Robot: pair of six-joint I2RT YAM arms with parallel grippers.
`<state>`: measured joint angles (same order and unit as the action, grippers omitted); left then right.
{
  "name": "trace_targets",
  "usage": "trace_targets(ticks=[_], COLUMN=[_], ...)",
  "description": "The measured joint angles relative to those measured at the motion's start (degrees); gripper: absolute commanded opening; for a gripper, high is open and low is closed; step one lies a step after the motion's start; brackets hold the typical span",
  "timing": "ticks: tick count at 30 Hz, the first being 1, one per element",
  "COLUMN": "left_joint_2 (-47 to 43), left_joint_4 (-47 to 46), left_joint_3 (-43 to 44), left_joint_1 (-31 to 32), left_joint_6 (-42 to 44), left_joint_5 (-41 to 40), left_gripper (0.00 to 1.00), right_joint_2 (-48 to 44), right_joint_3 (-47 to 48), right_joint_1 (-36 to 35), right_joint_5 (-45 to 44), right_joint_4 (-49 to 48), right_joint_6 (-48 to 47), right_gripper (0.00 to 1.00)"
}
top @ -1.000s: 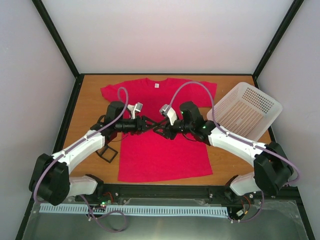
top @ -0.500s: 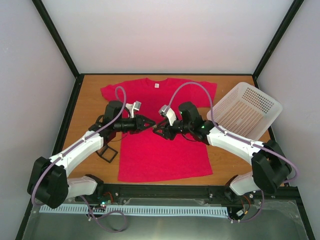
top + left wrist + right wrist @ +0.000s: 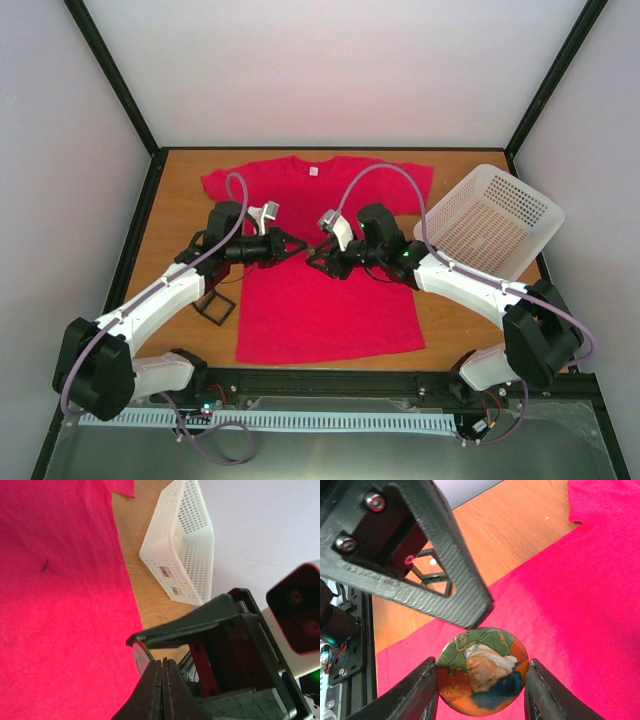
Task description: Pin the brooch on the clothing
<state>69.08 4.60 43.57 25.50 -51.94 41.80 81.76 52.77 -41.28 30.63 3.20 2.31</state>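
Wooden table [image 3: 170, 200], orange-brown, matte, takes up most of the floor of the cell. Black border strip [image 3: 140, 225] along its left, far and right edges. Two black corner posts, left [image 3: 110, 75] and right [image 3: 560, 75], lean outward toward the top. Back wall [image 3: 340, 70] plain white, left wall [image 3: 50, 200] and right wall [image 3: 600, 200] pale grey-lilac. Near edge: black rail [image 3: 330, 380], white slotted strip [image 3: 270, 422], then dull metal sheet [image 3: 330, 455]. Light even, soft, faint shadows. Windows: cannot tell.

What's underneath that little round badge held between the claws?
The red T-shirt lies beneath the badge. The cloth directly under it is hidden, and so is the badge's back.
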Motion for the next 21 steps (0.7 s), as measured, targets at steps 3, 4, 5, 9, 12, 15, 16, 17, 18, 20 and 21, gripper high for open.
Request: trace_targets(ticks=[3, 4, 5, 9, 12, 15, 16, 17, 18, 20, 21], left_joint_2=[-0.9, -1.2, -1.4, -1.9, -1.9, -1.9, -1.9, -1.8, -1.7, -1.2, -0.8], left_joint_4=[0.0, -0.1, -0.1, -0.4, 0.0, 0.2, 0.2, 0.2, 0.2, 0.2, 0.2], left_joint_3=[-0.2, -0.3, -0.4, -0.7, -0.7, -0.7, -0.7, -0.7, -0.7, -0.7, -0.7], left_joint_1=[0.0, 0.0, 0.0, 0.1, 0.1, 0.2, 0.2, 0.2, 0.2, 0.3, 0.3], left_joint_6=[-0.4, -0.7, -1.0, -1.6, -1.4, -1.0, -1.0, -1.0, -0.9, -0.8, -0.7], left_joint_5=[-0.2, -0.2, -0.2, 0.0, -0.2, -0.3, -0.3, -0.3, -0.2, -0.2, -0.1], left_gripper=[0.01, 0.01, 0.01, 0.3, 0.42, 0.47, 0.47, 0.46, 0.45, 0.4, 0.37], right_joint_2=[-0.2, -0.4, -0.7, -1.7, -1.7, -1.7, -1.7, -1.7, -1.7, -1.7, -1.7], right_joint_3=[-0.1, -0.2, -0.3, -0.6, -0.6, -0.6, -0.6, -0.6, -0.6, -0.6, -0.6], right_joint_1=[0.0, 0.0, 0.0, 0.0, 0.0, 0.0, 0.0, 0.0, 0.0, 0.0, 0.0], right_joint_5=[-0.5, -1.0, -1.4, -2.6, -2.8, -2.8, -2.7, -2.5, -2.4, -2.0, -1.8], right_joint_4=[0.1, -0.1, -0.2, -0.5, -0.9, -0.9, -0.9, -0.9, -0.9, -0.9, -0.9], right_joint_6=[0.1, 0.2, 0.3, 0.5, 0.5, 0.5, 0.4, 0.4, 0.4, 0.4, 0.4], right_gripper=[0.43, 0.41, 0.4, 0.4, 0.41, 0.41, 0.42, 0.42, 0.42, 0.42, 0.42])
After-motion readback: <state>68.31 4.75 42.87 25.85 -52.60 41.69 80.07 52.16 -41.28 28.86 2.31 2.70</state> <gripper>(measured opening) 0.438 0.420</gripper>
